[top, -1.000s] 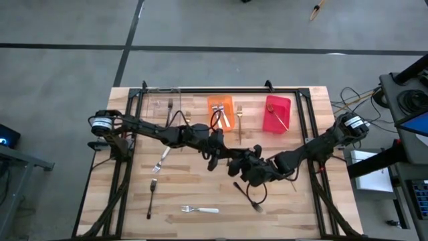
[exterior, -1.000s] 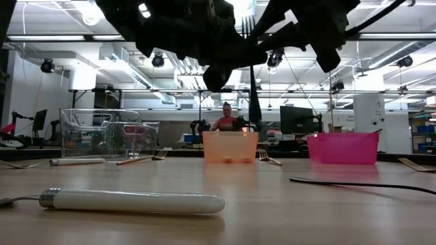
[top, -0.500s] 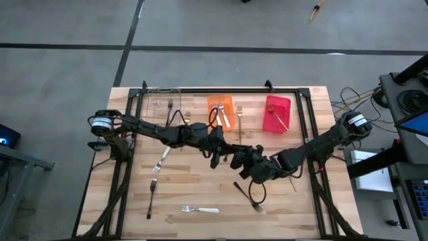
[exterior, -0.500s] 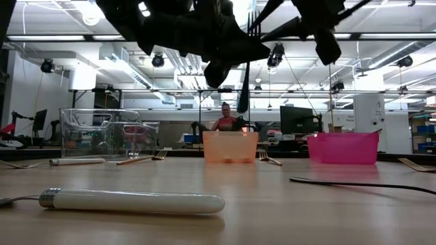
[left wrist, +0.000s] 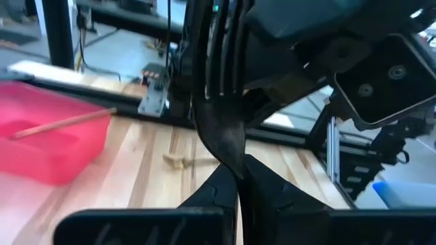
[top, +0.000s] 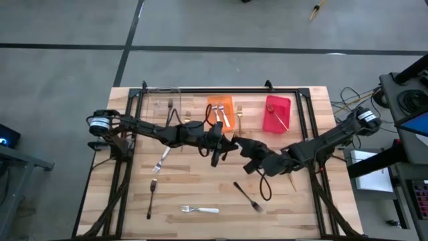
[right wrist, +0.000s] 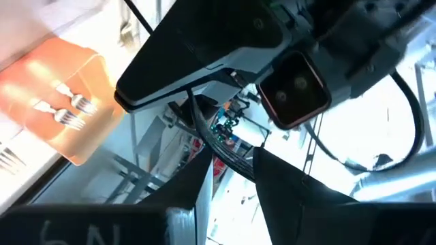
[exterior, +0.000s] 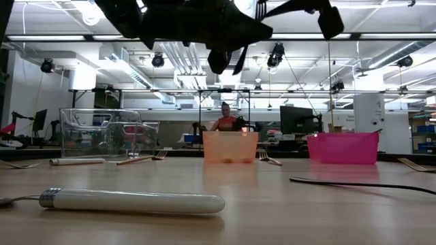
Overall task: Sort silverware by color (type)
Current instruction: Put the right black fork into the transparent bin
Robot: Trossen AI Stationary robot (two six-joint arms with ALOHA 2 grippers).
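Note:
A dark metal fork (left wrist: 219, 129) is up in the air above the table's middle, tines uppermost, and also shows in the low view (exterior: 240, 58). My left gripper (top: 218, 151) (left wrist: 240, 178) reaches in from the left and is shut on it. My right gripper (top: 242, 147) (right wrist: 230, 162) faces it from the right, close against the same fork, its fingers nearly together with a dark strip of the fork between them. The orange bin (top: 221, 107) holds white-handled forks, the red bin (top: 277, 106) a gold fork, and the clear bin (top: 167, 104) a dark one. My left gripper pinches the fork's neck (left wrist: 231, 163), just below the tines, between its two fingers. The tines stand up past the fingertips. The fork is lifted clear of the table. My right gripper has a dark stretch of the fork (right wrist: 228, 163) between its fingertips, coming at it from the table's right. The left gripper's body crowds the view, so which part the right one holds cannot be told.
Loose on the table lie a dark fork (top: 247, 196), another dark fork (top: 152, 197), white-handled forks (top: 200, 209) (top: 162, 161) and gold forks (top: 239, 115) (top: 292, 181). A black frame (top: 221, 89) runs along the far edge. A person shows far behind in the low view.
My right gripper has risen and moved toward the far edge. The fork now hangs tilted rather than straight down. My left gripper has risen slightly and still has the fork between its fingers.

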